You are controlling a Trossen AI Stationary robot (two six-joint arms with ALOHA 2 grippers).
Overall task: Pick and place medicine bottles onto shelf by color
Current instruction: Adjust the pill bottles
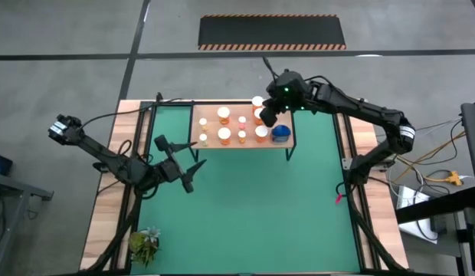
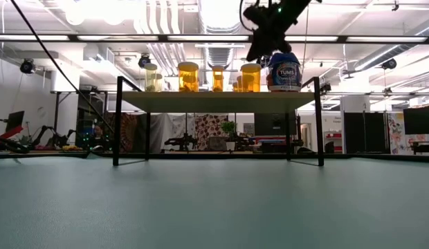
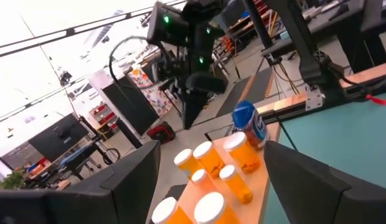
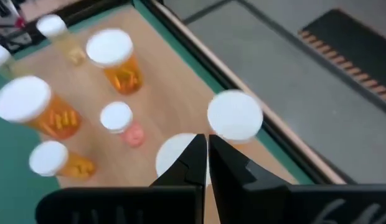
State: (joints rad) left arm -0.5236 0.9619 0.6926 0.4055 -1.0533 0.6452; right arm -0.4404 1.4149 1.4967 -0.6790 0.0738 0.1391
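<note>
The medicine bottles (image 1: pixel 241 127) all stand on the shelf (image 1: pixel 208 144), which sits toward twelve o'clock on the green mat (image 1: pixel 245 207) of the tabletop (image 1: pixel 107 207). Orange ones with white caps, large and small, fill the shelf from its nine o'clock end across the middle, and the single blue bottle (image 1: pixel 280 134) stands at the three o'clock end, touching or nearly touching an orange neighbour. I see no bottle left on the mat, so I judge the sorting to be nearly or fully done.

My right jaws (image 1: pixel 266 116) hang just above the shelf's twelve-to-three corner, pressed together with nothing between them, directly over two white caps. My left jaws (image 1: pixel 184 163) are partly open and empty, high over the mat just off the shelf's seven o'clock corner, pointing toward it.

The risk from here is mine to make. The bottles are packed close, so if my right arm drops or swings sideways as it leaves, the closed tips could clip a cap and topple several at once, or push one off the far edge. My left jaws, if they come down carelessly, could knock a thin black leg and shake the whole shelf.
</note>
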